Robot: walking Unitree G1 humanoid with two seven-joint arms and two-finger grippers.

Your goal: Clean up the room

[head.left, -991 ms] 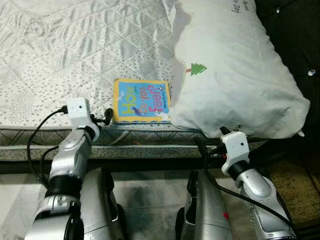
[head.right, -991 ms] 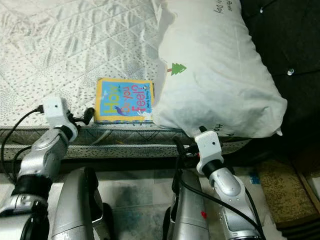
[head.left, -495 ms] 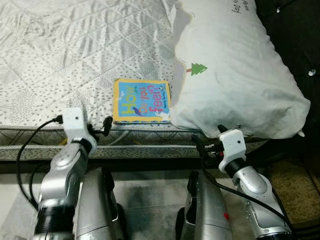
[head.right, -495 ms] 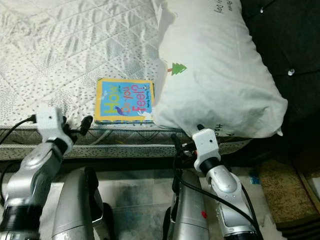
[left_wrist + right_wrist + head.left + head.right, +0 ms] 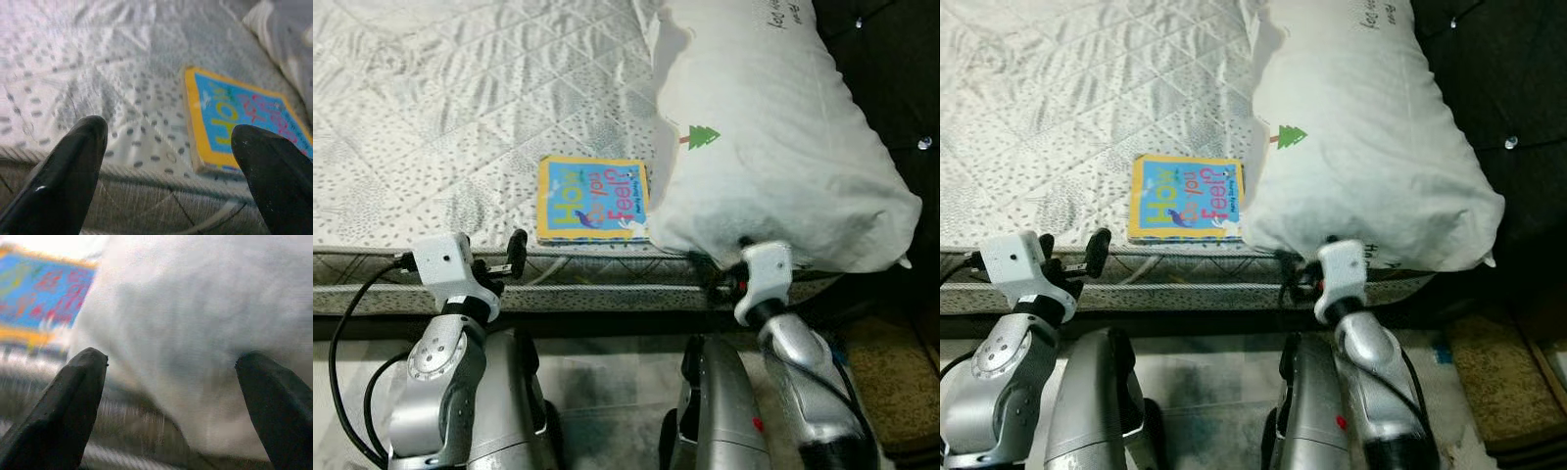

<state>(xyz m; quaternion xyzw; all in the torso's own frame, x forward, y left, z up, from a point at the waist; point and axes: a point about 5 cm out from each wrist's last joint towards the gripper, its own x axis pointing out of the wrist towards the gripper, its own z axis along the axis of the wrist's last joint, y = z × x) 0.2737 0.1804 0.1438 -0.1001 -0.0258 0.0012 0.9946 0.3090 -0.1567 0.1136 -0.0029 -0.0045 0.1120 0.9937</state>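
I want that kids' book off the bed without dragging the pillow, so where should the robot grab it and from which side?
Probably by the book's near long edge, which lies at the mattress edge, coming in low from the robot's side. It lies flat, so one finger must slide under there. The pillow crowds its right edge. The open left gripper already faces it.

Head cameras look down at the bed edge; both wrist views closely share the book [image 5: 244, 122].

The book [image 5: 593, 200] cover reads "How do you feel?"
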